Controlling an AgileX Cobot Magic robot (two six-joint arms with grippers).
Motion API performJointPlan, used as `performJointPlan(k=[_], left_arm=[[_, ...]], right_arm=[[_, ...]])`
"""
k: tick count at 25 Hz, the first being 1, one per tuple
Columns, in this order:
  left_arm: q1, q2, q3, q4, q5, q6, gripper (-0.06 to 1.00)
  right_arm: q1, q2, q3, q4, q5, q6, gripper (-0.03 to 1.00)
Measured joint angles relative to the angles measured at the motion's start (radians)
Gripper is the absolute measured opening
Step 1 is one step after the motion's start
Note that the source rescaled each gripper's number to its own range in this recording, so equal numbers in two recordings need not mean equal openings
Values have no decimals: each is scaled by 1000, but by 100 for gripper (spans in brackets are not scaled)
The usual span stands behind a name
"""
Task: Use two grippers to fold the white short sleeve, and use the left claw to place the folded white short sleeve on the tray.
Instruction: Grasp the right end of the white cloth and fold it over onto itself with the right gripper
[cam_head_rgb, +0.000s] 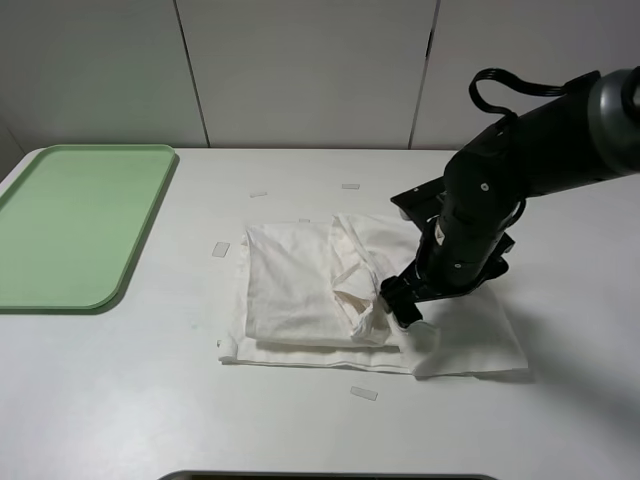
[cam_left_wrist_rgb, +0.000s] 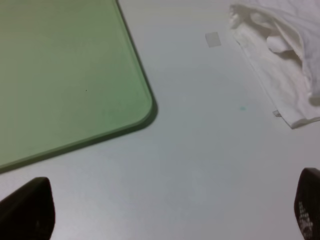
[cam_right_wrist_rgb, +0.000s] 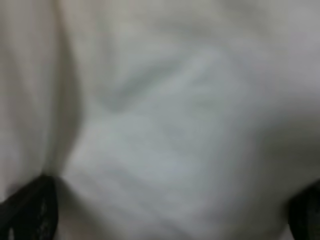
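Right hand (cam_head_rgb: 402, 302): set down on the white short sleeve (cam_head_rgb: 300, 285), fingertips (cam_right_wrist_rgb: 30, 212) spread wide. Blurred white cloth fills the space between them, and no fold is seen pinched, so no hold can be confirmed. The white short sleeve lies directly beneath this hand, partly folded and bunched where the hand meets it, resting on the desk (cam_head_rgb: 300, 430). Left hand (cam_left_wrist_rgb: 165, 215): fingers fully apart, empty, hovering above bare desk. Ahead of it to one side lies a rounded corner of the tray (cam_left_wrist_rgb: 60, 75). Ahead to the other side is an edge of the white short sleeve, with a small pale strip (cam_left_wrist_rgb: 213, 39) between the two. The tray sits well apart from the right hand, beyond the white short sleeve.
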Motion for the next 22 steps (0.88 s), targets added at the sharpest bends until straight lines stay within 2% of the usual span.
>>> performJointPlan(k=[5, 7, 22], left_arm=[[0, 0, 0, 0, 0, 0, 96], [0, 0, 0, 0, 0, 0, 96], [0, 0, 0, 1, 0, 0, 96]], right_arm=[[108, 0, -24, 133, -102, 2, 100], [127, 0, -47, 161, -112, 2, 100], [135, -11, -58, 153, -106, 2, 100]])
